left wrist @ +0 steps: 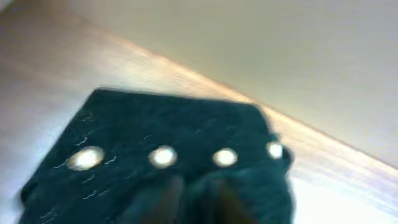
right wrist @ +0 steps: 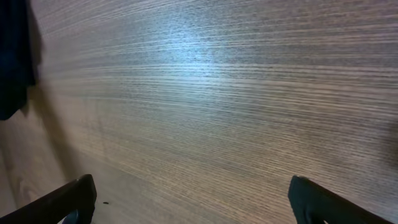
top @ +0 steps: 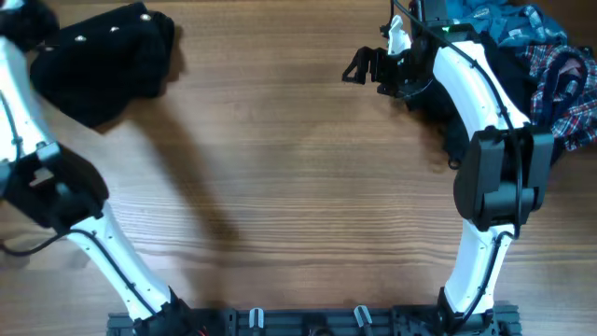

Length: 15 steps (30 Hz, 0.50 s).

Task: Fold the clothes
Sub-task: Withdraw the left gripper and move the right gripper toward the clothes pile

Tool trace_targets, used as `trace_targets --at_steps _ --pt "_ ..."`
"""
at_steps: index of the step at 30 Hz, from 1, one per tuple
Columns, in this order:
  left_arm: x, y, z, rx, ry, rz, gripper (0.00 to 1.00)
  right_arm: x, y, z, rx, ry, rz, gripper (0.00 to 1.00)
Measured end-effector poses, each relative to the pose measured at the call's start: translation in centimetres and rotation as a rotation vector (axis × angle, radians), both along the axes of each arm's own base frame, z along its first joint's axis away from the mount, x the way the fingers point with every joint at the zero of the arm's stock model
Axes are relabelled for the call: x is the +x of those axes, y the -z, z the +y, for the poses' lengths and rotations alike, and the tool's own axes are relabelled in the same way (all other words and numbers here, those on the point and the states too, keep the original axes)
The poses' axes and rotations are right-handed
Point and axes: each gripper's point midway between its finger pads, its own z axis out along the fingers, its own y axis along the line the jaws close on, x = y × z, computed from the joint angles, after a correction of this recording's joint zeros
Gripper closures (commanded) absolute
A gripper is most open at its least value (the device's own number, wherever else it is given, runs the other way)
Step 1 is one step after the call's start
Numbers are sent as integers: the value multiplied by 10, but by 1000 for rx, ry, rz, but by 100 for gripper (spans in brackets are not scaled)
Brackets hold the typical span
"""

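A large black textured garment point(top: 103, 65) with a row of pale round buttons point(left wrist: 163, 157) lies bunched at the table's far left. My left gripper point(top: 33, 33) is at its left edge. In the blurred left wrist view its fingers point(left wrist: 168, 199) stand close together with dark cloth below them point(left wrist: 193, 190). More clothes are heaped at the far right: a teal-blue piece point(top: 494, 23) and a red-blue plaid piece point(top: 564, 84). My right gripper point(top: 368, 67) hangs open just left of that heap, over bare wood point(right wrist: 193, 202), holding nothing.
The wooden table point(top: 298, 187) stretches between the two piles. Dark cloth point(right wrist: 12, 56) shows at the left edge of the right wrist view. My right arm point(top: 494, 159) crosses in front of the right-hand heap. The arm bases point(top: 308, 322) line the near edge.
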Motion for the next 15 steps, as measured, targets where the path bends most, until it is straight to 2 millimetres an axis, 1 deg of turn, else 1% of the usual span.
trace_targets --at_steps 1,2,3,5,7,9,11,12,15 --pt "7 -2 -13 10 20 -8 95 0 0 0 0 0 0 0" --pt "11 -2 -21 21 34 -9 96 0 0 0 0 0 0 0" --pt "16 -2 -35 34 56 -7 96 -1 0 0 0 0 4 0" --pt "23 1 -57 56 89 4 96 -2 1 0 -1 0 9 0" --pt "28 7 -74 75 111 21 96 -4 1 0 -2 0 19 0" --pt "30 16 -85 84 124 44 96 -5 2 -1 -3 -1 25 0" --pt "29 26 -85 89 120 74 96 -6 2 -1 -4 -3 25 0" --pt "27 32 -81 94 108 89 96 -6 2 -1 -4 -3 25 0" --pt "24 38 -63 127 61 112 96 -6 2 -1 -4 -3 24 0"
